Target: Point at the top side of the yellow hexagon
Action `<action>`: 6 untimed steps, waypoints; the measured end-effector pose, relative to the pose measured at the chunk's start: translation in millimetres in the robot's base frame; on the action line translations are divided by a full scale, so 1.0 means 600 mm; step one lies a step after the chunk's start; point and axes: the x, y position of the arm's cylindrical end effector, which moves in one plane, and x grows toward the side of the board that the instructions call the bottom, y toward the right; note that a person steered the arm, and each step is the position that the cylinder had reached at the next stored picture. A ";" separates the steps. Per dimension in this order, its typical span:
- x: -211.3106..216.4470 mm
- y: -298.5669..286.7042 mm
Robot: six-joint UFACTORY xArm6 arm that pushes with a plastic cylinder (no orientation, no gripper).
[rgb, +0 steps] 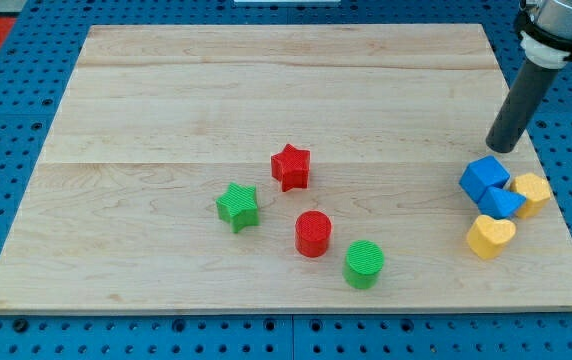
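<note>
Camera view: my tip (499, 148), a bare rod with no claw to spread or pinch, stands just above the blue cube (483, 177). The yellow hexagon (532, 192) lies below and right of my tip, beside the cube, on the wooden surface (166, 100).

Counted: one yellow hexagon, one yellow heart (490, 236), two blue blocks, the second (501, 203) touching the cube; a red star (291, 166), a red cylinder (313, 233), a green star (238, 206), and a green cylinder (364, 263).

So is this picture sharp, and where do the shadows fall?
Camera view: evenly lit and sharp, without glare on the wooden board; the blocks, such as the red star, cast only faint soft shadows; my tip sits just above the blue cube, near the yellow hexagon.
</note>
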 end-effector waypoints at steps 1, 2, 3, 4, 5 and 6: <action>-0.023 0.000; -0.048 0.000; -0.055 0.000; -0.055 0.006; -0.055 0.042; -0.055 0.086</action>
